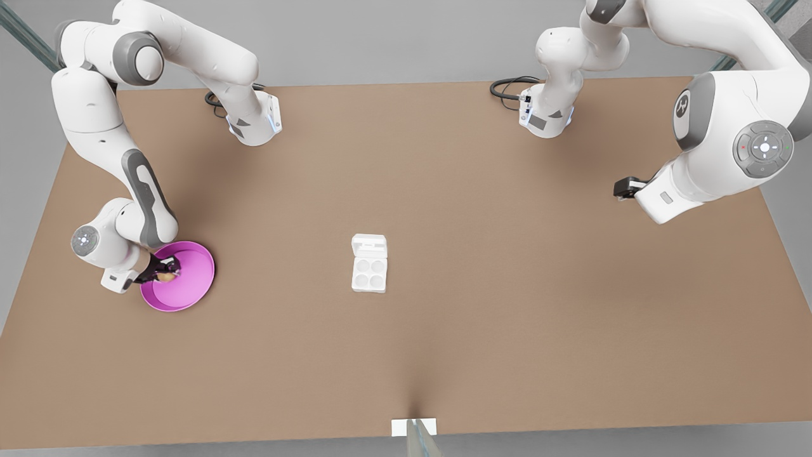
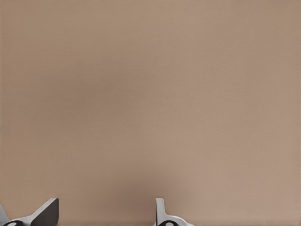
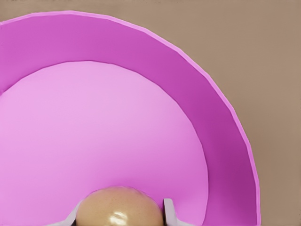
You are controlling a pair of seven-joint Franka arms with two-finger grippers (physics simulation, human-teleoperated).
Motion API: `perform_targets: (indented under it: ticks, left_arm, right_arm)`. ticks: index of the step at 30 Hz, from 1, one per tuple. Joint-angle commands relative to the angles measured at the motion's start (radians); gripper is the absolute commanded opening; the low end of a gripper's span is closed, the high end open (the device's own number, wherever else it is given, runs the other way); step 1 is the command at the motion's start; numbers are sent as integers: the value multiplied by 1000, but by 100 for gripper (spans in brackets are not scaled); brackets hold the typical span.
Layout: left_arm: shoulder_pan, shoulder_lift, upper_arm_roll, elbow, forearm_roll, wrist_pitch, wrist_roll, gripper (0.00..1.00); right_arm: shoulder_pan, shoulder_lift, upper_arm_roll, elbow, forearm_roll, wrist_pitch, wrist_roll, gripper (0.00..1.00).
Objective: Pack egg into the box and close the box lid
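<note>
Brown and bare, the bench (image 1: pixel 482 330) stretches across the front view. Near its middle sits the box (image 1: pixel 369 274), a small white egg carton whose four round cups all look vacant. The box lid (image 1: pixel 369 244) stands raised and open, hinged along the carton's far edge.

Toward the front view's left stands a round pink plate (image 3: pixel 141 61) with a raised sloping wall. Inside it, near its rim, is the egg (image 3: pixel 120 207), smooth, tan-beige and glossy, with a small highlight on its shell. The right hand (image 1: pixel 166 271) reaches down into the plate, its two fingers (image 3: pixel 170 212) closed against either side of the egg.

Farther back, at the front view's right, the left hand (image 1: pixel 625 187) waits above bare bench, well apart from box and plate. Its fingers (image 2: pixel 44 214) stand spread wide, gripping nothing.
</note>
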Motion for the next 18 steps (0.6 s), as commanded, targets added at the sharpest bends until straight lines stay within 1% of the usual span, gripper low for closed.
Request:
perform_targets:
  ticks: [1,3,5,6,8,13,14,15,18]
  left_arm:
    - [-1,-1,0,0,1,-2,0,100]
    - [-1,-1,0,0,1,-2,0,100]
    - [-1,-1,0,0,1,-2,0,100]
    - [-1,-1,0,0,0,-2,0,100]
    - [-4,0,0,0,3,-2,0,100]
    - [0,11,0,0,3,-1,0,100]
    - [0,14,0,0,3,-1,0,100]
    - [0,17,0,0,3,-2,1,100]
    - [4,17,2,-12,8,-2,1,100]
  right_arm:
    - [5,-3,1,12,-10,-45,0,50]
    - [2,-6,22,33,-10,-74,1,50]
    - [4,-16,24,39,-10,-81,13,49]
    - [-5,-20,51,63,-8,-104,24,49]
    - [4,-40,71,79,-10,-134,69,49]
    - [7,-46,225,125,-8,-162,260,49]
    - [27,-45,248,155,-10,-182,306,49]
    - [91,-45,246,217,-11,-248,394,49]
    - [249,-34,246,342,-11,-331,625,49]
